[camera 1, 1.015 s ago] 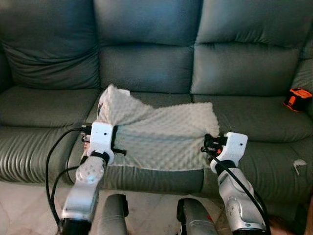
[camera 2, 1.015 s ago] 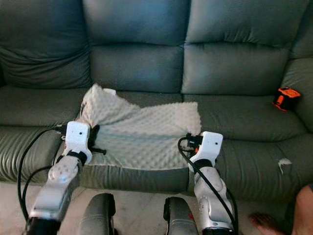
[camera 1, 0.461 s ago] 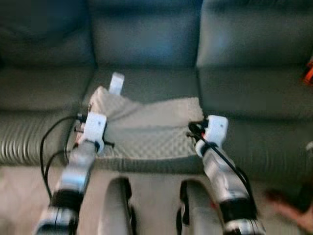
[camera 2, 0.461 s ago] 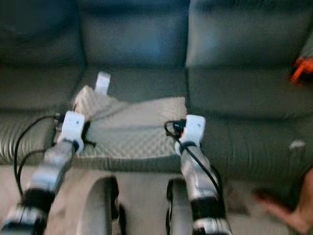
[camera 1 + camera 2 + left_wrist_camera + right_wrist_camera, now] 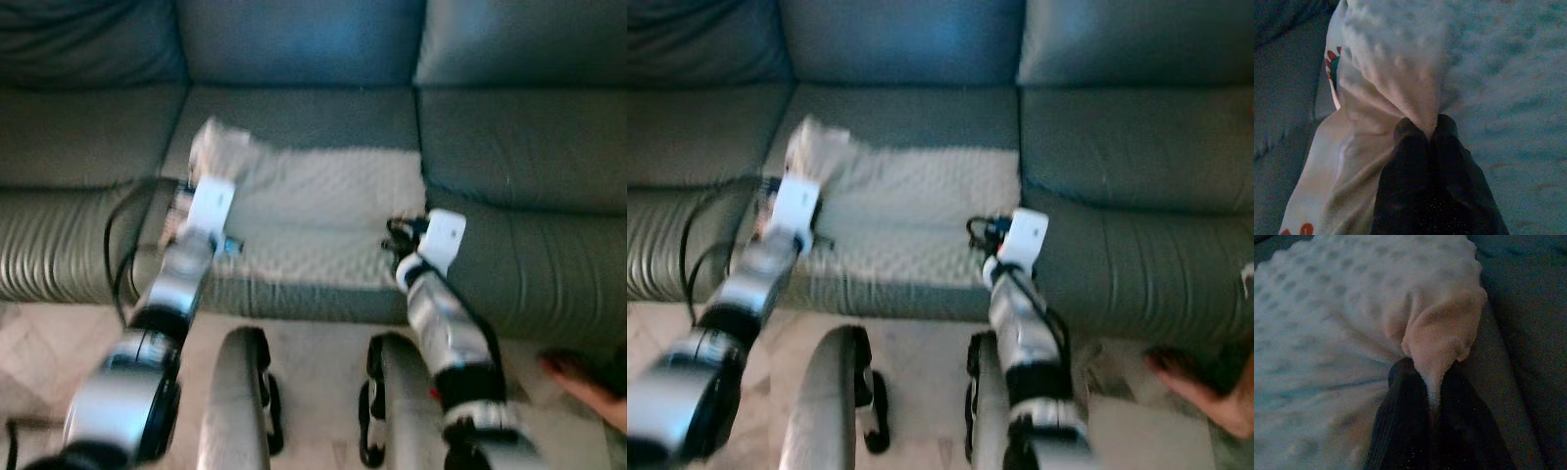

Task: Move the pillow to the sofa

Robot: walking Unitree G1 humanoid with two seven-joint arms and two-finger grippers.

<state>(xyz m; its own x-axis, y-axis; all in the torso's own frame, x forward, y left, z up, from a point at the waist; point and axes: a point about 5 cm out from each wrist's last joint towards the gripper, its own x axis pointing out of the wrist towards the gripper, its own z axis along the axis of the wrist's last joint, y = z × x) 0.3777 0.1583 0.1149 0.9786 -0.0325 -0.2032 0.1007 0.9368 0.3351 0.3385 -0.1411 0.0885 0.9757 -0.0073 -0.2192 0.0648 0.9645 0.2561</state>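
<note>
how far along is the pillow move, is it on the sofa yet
Mostly there. Done: the dimpled white pillow lies flat on the middle seat of the grey sofa. In hand: the left gripper pinches one corner of it and the right gripper pinches another. Left: both grippers must let go and draw back. A person's hand shows on the floor by the robot's right arm.

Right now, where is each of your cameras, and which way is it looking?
Left eye view: on my head, looking down at the sofa and the pillow; both silver arms show.
Right eye view: beside it, same scene; a person's hand shows by the floor.
Left wrist view: along the left hand, pinching the pillow's corner.
Right wrist view: along the right hand, pinching another corner.
Shared: all four views see the bumpy white pillow.
</note>
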